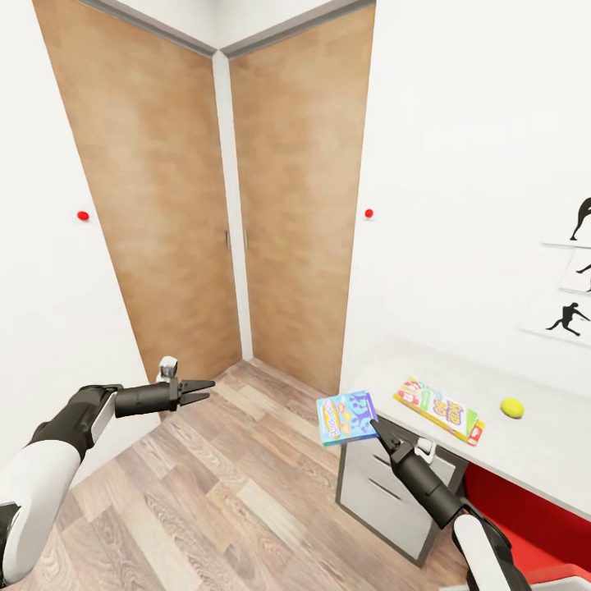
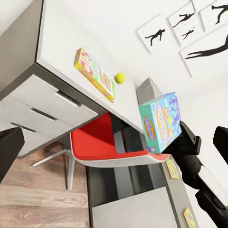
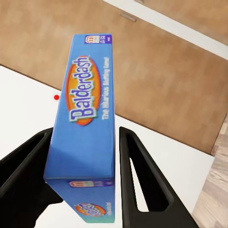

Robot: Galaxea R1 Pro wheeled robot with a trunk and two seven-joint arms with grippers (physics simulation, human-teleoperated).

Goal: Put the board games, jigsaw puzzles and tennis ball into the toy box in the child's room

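The small blue game box was up in the air, clamped in the right gripper, a finger pressed on each side of its narrow edge, printed lid tilted up toward the head cam. It hung just off the near end of the table, above the wood floor, not touching the top. In the right wrist view the same box sat between the two black fingers, edge label reading "Balderdash". In the left wrist view it showed in front of the red chair, held by the right gripper.

On the white tabletop lay the long yellow-red-green game box, flat, near the front edge. The tennis ball sat just beside it, farther along the table, apart from the box. Left wrist view had both too: long box, ball close by its far end. Two jigsaw squares lay on the lower grey section of the desk in that view.

Left gripper hung over the floor w/ nothing in it, well apart from the table; fingertips were wide apart. Behind it stood two wood doors in the room corner. Grey drawers under the table end; black silhouette pics on the wall at right.
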